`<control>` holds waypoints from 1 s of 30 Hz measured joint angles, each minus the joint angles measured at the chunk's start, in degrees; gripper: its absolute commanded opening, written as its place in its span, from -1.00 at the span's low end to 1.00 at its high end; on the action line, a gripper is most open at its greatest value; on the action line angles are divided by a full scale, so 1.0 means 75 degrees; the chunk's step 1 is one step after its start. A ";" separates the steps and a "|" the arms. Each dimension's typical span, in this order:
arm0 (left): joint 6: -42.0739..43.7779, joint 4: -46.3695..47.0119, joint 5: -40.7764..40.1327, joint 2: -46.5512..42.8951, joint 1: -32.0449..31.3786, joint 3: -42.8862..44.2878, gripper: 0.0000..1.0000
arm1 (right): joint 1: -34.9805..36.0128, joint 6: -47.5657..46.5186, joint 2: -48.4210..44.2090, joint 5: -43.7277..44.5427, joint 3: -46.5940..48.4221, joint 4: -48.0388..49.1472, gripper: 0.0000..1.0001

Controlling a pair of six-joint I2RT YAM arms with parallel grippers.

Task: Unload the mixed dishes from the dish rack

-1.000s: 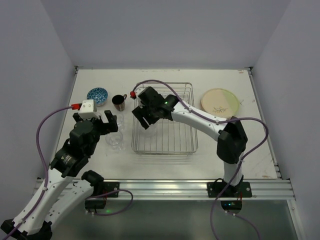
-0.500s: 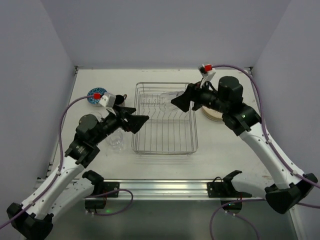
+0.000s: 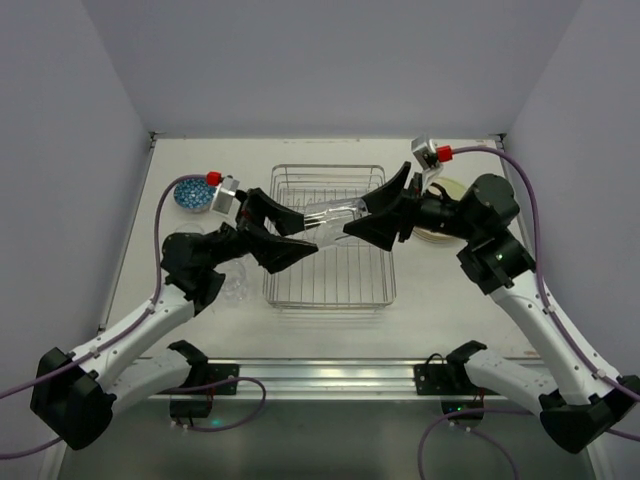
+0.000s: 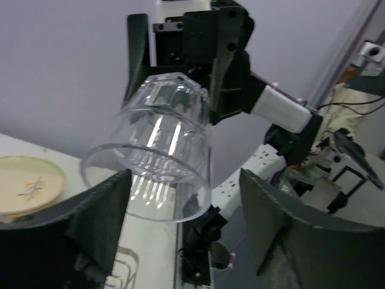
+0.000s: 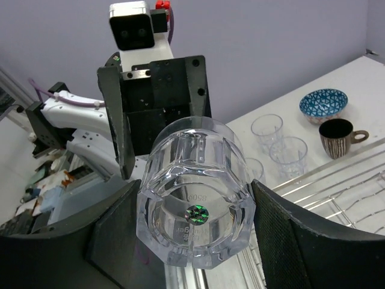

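Over the rack (image 3: 330, 285), arms have just met: right gripper (image 3: 358, 217) grips the glass (image 3: 330, 213) base, left gripper (image 3: 308, 237) jaws, wide, narrowing round its rim, so handover is starting.

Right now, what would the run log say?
right end effector: grips clear glass base | left end effector: open around its rim | where: over dish rack
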 measured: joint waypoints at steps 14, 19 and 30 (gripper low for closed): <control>-0.0755 0.1075 0.0411 0.0143 -0.0283 0.0000 -1.00 | -0.0143 0.0603 0.0490 -0.1160 -0.0268 0.1897 -0.87; -0.0603 0.0828 0.0376 0.0044 -0.0283 0.0000 -1.00 | -0.0163 0.0627 0.0484 -0.1180 -0.0364 0.2022 0.98; 0.1862 -0.3675 -0.1125 -0.1026 -0.0318 0.0962 -1.00 | -0.0140 -0.0172 0.0289 0.0766 -0.0367 0.0207 0.98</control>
